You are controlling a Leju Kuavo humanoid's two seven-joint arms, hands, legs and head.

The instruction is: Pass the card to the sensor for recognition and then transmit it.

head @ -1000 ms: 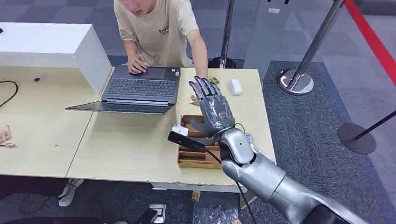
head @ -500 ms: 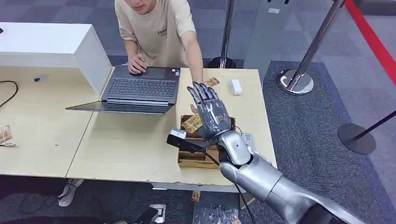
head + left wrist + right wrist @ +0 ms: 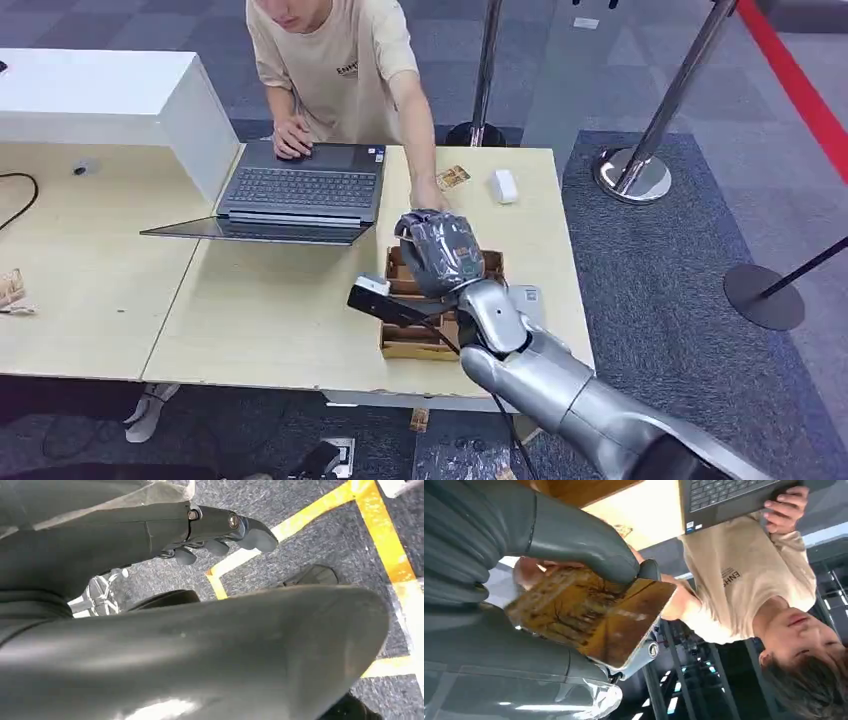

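Gripping the card (image 3: 594,617) between its thick thumb and darker fingers, the right robot hand (image 3: 440,250) is curled closed above the wooden box (image 3: 420,335) on the desk (image 3: 270,310). In the right wrist view the card shows as a brown-and-gold printed rectangle, its face toward the camera, pressed by the thumb on one side and backed by the fingers on the other. A person's hand (image 3: 428,195) reaches across the desk and sits just beyond the robot hand, very near the card; whether it touches the card cannot be told.

The wooden box has several compartments and lies near the desk's front edge, partly hidden by the silver right arm. The right arm's wrist camera, black with a white block at one end (image 3: 385,300), is held above the box's laptop side, with a cable running off toward the front of the desk. Another card (image 3: 453,177) lies flat on the desk beyond the box, near a small white object (image 3: 505,185). An open laptop (image 3: 300,190) stands farther from the box, where the person's other hand rests on it.

The left robot hand (image 3: 220,535) hangs over grey carpet with yellow lines, its fingers loosely bent and holding nothing.
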